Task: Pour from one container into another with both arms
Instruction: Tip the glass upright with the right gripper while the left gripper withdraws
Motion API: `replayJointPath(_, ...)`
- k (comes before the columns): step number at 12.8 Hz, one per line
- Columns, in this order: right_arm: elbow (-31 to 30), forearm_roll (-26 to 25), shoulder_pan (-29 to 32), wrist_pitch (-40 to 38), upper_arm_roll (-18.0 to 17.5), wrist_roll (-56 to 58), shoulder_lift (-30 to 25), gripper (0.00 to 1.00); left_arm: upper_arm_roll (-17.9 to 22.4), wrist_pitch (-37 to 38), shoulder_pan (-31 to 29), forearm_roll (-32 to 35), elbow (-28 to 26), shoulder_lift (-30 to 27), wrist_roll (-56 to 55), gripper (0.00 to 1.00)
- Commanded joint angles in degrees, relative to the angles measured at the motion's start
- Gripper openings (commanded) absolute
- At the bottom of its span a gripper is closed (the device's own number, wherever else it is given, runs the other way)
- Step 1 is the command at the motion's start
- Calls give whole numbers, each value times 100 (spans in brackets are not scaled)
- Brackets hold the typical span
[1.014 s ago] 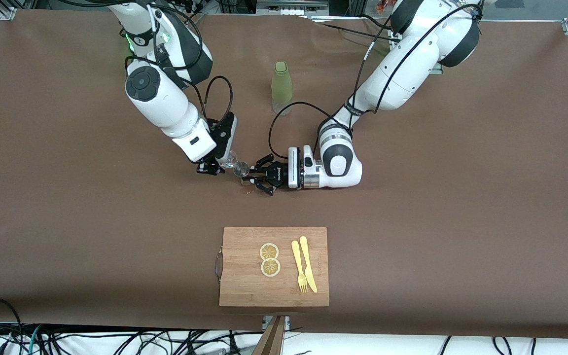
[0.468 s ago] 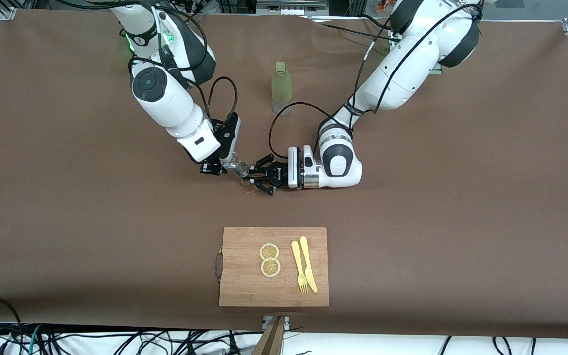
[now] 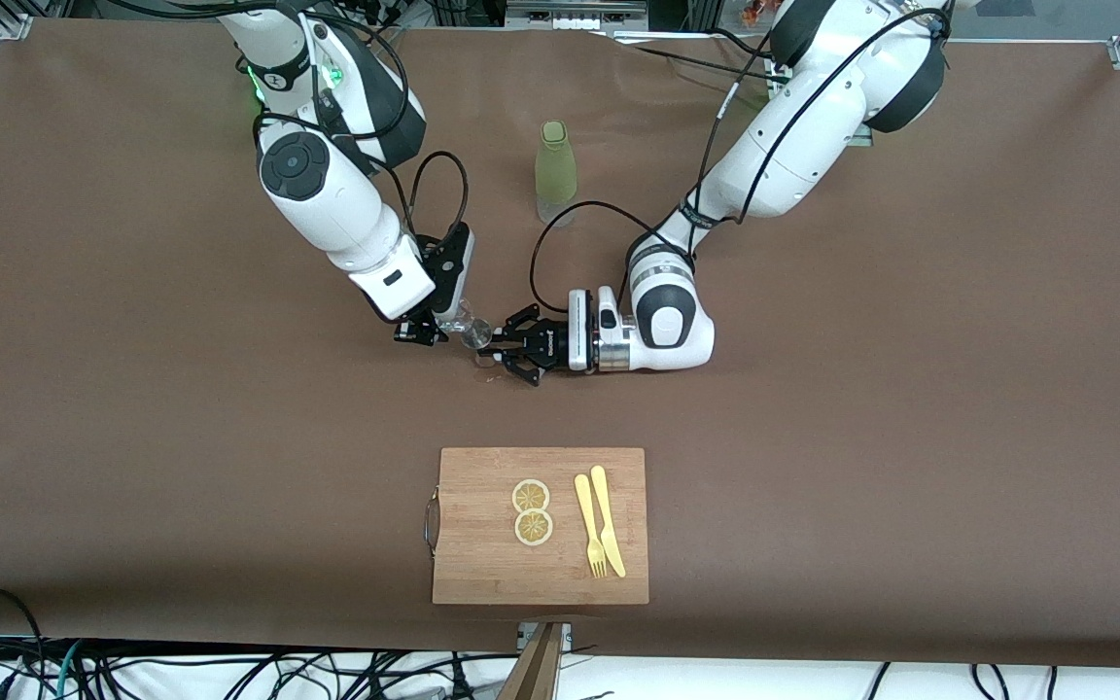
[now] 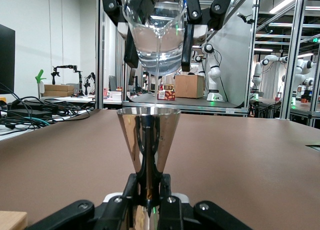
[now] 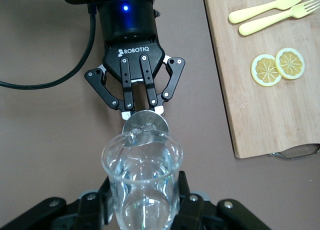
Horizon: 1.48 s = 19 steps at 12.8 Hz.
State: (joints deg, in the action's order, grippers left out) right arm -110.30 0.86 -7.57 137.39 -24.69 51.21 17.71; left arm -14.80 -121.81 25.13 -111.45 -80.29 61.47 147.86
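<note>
My right gripper [image 3: 443, 329] is shut on the clear glass tumbler [image 3: 471, 331] [image 5: 142, 182], holding it tilted over the jigger. A thin stream of water falls from its lip. The silvery metal jigger [image 4: 148, 137] [image 5: 145, 122] is held upright above the table, with my left gripper [image 3: 500, 352] shut on its narrow waist. In the left wrist view the tumbler [image 4: 156, 27] hangs just above the jigger's upper cone. The front view shows the jigger [image 3: 482, 356] mostly hidden between the two grippers.
A tall olive-sleeved bottle [image 3: 555, 172] stands farther from the front camera than the grippers. A wooden cutting board [image 3: 482, 564] lies nearer the camera, carrying two lemon slices [image 3: 532, 511], a yellow fork [image 3: 588, 525] and knife [image 3: 608, 520].
The right arm shifted slightly toward the left gripper a second ago and tilted the tumbler over the jigger; since half a second ago nothing has visibly moved. The left arm stays still.
</note>
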Motion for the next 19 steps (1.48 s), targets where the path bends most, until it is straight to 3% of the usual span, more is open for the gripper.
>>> replayJointPath(1, 53, -60, -34, 156, 17, -182, 31, 39, 12, -106, 88, -272, 154, 93, 358, 0)
replayJointPath(9, -71, 634, 116, 552, 43, -173, -31, 39, 30, -62, 27, -202, 145, 49, 340, 0)
replayJointPath(12, -298, 731, 273, 535, 34, -146, -346, 39, 162, -54, -61, -202, 102, -21, 349, 0)
replayJointPath(15, -326, 1257, 379, 517, 34, -24, -461, 39, 206, -27, -254, -62, -91, -170, 358, 0)
replayJointPath(19, -273, 2592, 564, 325, 226, 1168, -470, 39, 206, 279, -798, 430, -855, -697, 375, 0)
